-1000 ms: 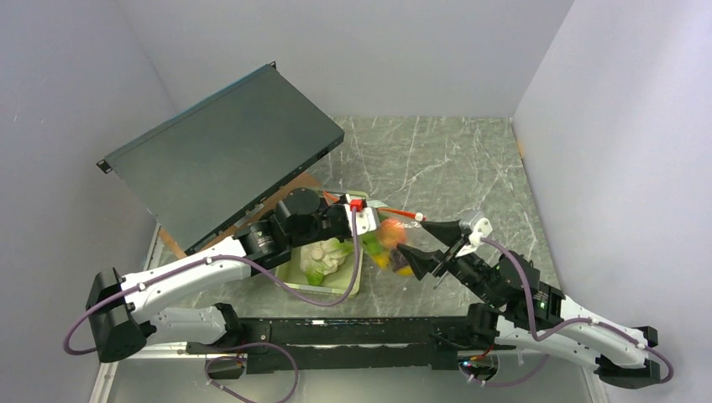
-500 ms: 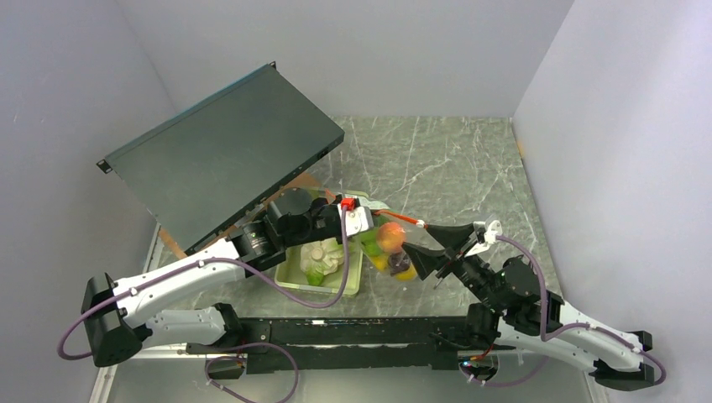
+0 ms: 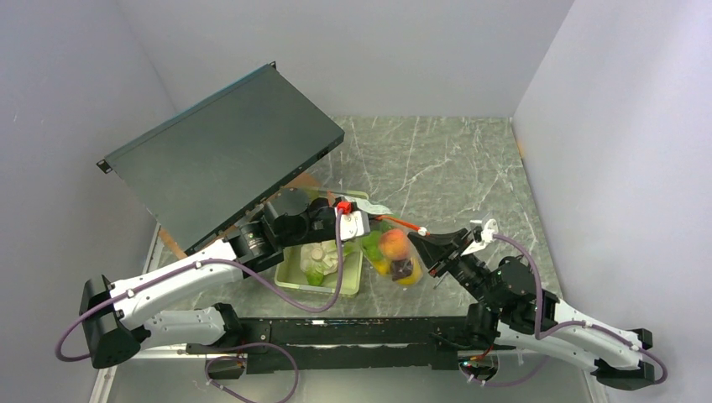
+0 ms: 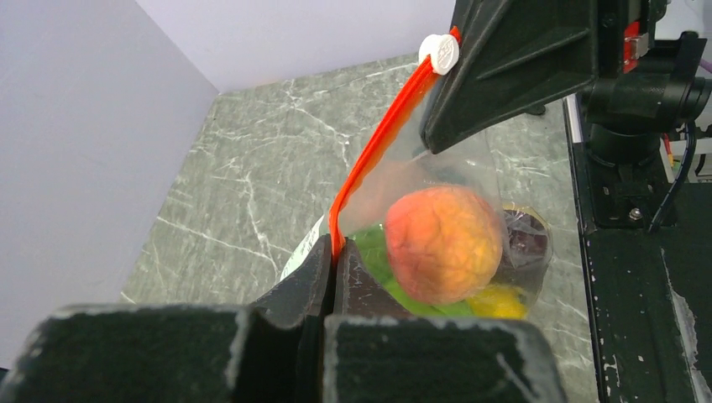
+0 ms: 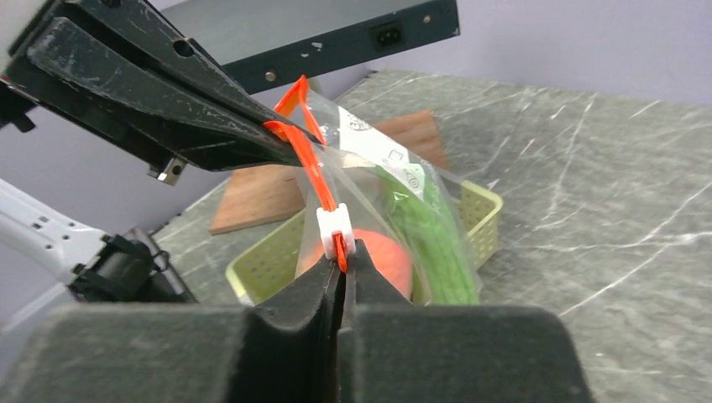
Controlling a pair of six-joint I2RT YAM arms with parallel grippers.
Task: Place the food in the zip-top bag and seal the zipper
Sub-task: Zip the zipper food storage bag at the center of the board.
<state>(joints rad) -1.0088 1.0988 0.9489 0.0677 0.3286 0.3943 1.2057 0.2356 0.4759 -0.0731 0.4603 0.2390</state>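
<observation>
Top external: left gripper (image 3: pixel 372 220), right gripper (image 3: pixel 426 238) clamp zipper's (image 3: pixel 399 223) 2 ends.

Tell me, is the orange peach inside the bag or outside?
Inside. The peach shows through the clear zip-top bag, below the zipper, beside other food.

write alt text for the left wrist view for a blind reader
The left pincer is shut on one end of the orange-red zipper of the clear zip-top bag; the right pincer grips the far end beside the white slider. Inside the bag sit a peach-orange toy fruit, a green piece, a yellow piece and a dark purple piece.
</observation>
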